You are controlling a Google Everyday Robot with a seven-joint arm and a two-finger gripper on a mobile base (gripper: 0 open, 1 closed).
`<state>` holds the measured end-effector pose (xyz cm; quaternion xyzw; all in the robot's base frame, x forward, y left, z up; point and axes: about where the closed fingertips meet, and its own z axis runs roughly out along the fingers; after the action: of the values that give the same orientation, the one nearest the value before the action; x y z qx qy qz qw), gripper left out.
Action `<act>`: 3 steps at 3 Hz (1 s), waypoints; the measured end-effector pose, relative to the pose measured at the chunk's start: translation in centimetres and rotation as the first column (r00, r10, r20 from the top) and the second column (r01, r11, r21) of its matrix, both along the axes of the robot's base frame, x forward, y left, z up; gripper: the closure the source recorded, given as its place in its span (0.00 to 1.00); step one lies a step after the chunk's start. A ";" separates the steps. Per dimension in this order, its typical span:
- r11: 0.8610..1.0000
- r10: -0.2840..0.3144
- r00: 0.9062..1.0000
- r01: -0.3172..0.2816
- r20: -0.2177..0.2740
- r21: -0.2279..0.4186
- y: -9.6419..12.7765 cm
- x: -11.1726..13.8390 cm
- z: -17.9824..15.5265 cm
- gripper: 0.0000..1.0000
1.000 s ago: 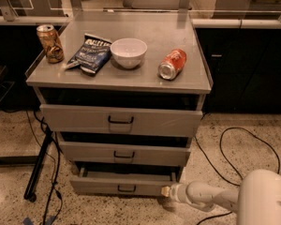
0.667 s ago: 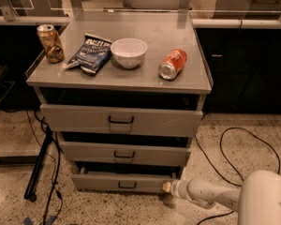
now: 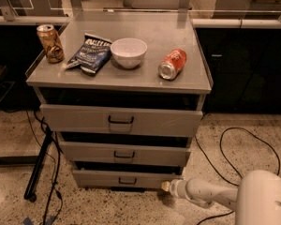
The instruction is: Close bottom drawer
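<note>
The bottom drawer (image 3: 98, 178) is the lowest of three grey drawers in the cabinet, with a small black pull handle (image 3: 127, 180) at its centre. Its front stands almost in line with the middle drawer above, with only a thin dark gap over it. My gripper (image 3: 165, 187) is low at the right, at the end of the white arm (image 3: 210, 193), with its tip against the right end of the bottom drawer's front panel.
The cabinet top (image 3: 145, 78) carries a brown can (image 3: 50, 43), a chip bag (image 3: 90, 53), a white bowl (image 3: 128, 52) and a red can lying on its side (image 3: 173, 63). Black cables (image 3: 234, 144) lie on the floor at right; a black stand leg (image 3: 37, 168) is at left.
The bottom drawer has slid back into the cabinet, and the gripper has moved inward with it, staying against its right end.
</note>
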<state>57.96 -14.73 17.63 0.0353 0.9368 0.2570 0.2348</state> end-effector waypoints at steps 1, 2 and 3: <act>1.000 -0.024 0.999 0.024 0.031 -0.005 -0.1 1.4 0.2 1.00; 0.997 -0.064 0.992 0.067 0.110 -0.027 -0.8 4.2 1.4 1.00; 0.997 -0.064 0.992 0.067 0.110 -0.027 -0.8 4.2 1.4 1.00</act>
<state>62.14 -15.56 18.99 0.0482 0.9247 0.2362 0.2946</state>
